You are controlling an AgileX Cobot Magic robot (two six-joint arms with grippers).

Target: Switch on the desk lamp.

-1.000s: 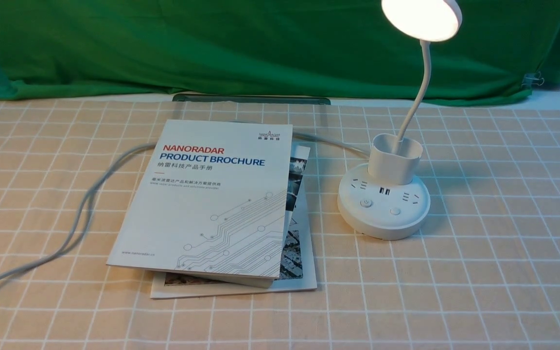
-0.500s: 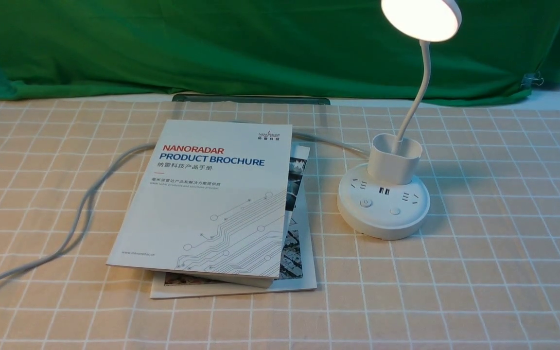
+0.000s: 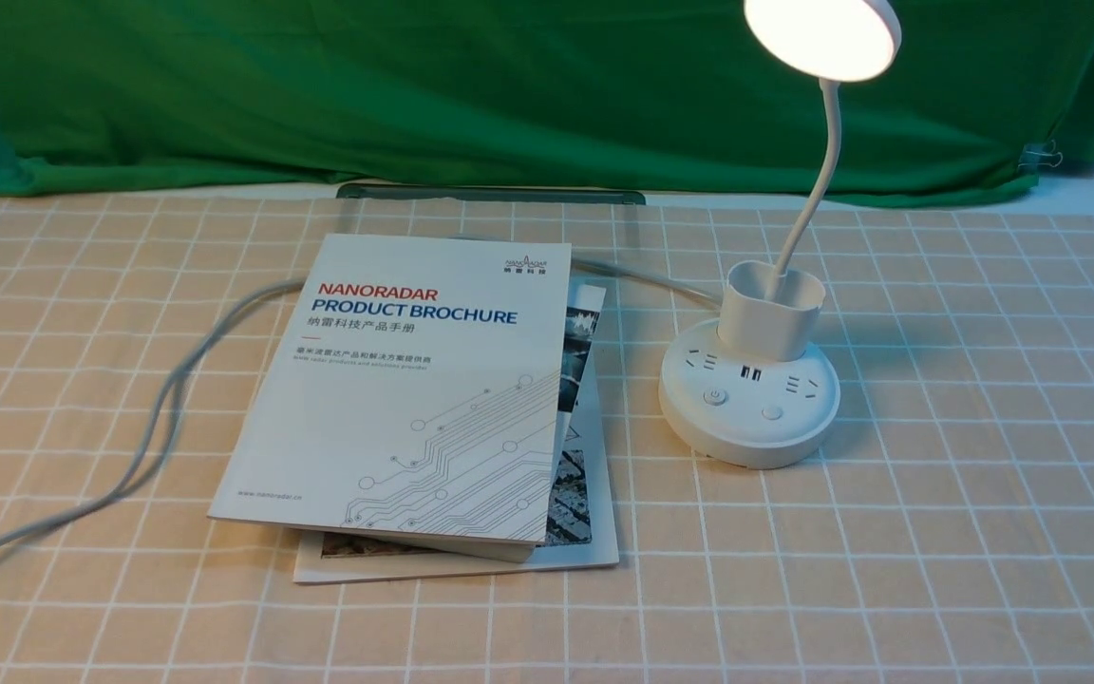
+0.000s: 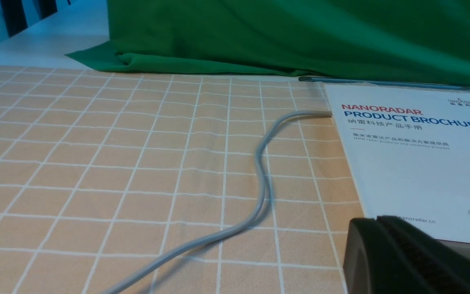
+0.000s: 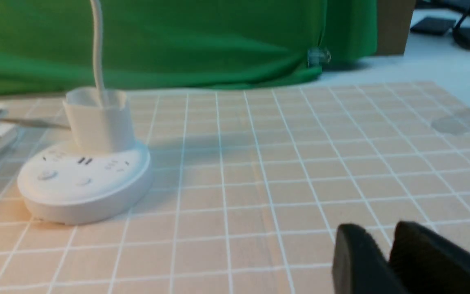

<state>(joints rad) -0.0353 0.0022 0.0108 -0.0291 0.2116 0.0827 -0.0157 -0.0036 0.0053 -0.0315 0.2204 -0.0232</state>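
Lamp: a white desk lamp [image 3: 748, 408] stands on the right half of the table [image 3: 936, 532], just right of the booklets and not touching them.
Head: the round head [image 3: 822, 38] glows warm at the top of the front view.
Base: two round buttons [image 3: 716, 397] sit on the near side, with sockets behind them; a thin neck [image 3: 822, 161] rises out of the cup-shaped holder [image 3: 772, 313].
Cable: a grey cable [image 3: 167, 399] runs from behind the lamp, under the brochure, and off the near left edge.
Booklets: a white brochure [image 3: 414, 380] lies askew on top of a second booklet [image 3: 590, 541].
Left tool [image 4: 377, 219]: low by the brochure's near corner, fingers pressed together, holding nothing.
Right tool [image 5: 388, 236]: low over the near right of the table, well apart from the lamp, fingers partly open, empty.
Backdrop: a green cloth [image 3: 414, 95] hangs along the far edge.
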